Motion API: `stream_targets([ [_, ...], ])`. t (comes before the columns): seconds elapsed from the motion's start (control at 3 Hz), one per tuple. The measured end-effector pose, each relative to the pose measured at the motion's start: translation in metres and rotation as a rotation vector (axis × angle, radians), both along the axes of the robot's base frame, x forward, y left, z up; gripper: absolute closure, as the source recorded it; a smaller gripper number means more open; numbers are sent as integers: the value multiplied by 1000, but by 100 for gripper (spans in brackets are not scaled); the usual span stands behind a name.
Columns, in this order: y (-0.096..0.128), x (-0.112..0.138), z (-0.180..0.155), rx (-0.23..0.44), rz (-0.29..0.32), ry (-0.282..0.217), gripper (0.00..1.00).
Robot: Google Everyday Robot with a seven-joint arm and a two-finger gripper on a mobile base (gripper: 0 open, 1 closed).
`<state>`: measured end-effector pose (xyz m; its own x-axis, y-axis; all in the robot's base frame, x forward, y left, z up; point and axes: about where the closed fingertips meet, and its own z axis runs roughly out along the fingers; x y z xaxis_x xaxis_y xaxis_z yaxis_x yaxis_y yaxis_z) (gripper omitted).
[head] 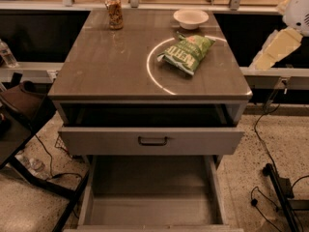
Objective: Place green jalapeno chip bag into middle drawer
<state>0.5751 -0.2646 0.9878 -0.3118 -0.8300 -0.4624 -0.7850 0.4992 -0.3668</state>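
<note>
While the green jalapeno chip bag (188, 53) lies on the desk (106, 66), the pincer (279, 47) hangs off the desk's right side, partly cut off, and it is empty, though I cannot tell how far open it is.

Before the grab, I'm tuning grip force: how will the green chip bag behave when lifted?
The green jalapeno chip bag looks crinkly and puffed, so probably light and floppy, crumpling under pressure. Lying flat on the cabinet top, it should not roll. The pincer hangs beyond the top's right edge.
</note>
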Motion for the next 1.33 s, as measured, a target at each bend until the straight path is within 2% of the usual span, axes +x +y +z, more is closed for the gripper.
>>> stream_targets([
  [0.33, -10, 76, -2, 164, -12, -133, 0],
  [0.67, -7, 131, -2, 303, 6, -219, 0],
  [1.0, -10, 139, -1, 320, 2, -230, 0],
  [1.33, -5, 131, -16, 336, 0, -199, 0],
])
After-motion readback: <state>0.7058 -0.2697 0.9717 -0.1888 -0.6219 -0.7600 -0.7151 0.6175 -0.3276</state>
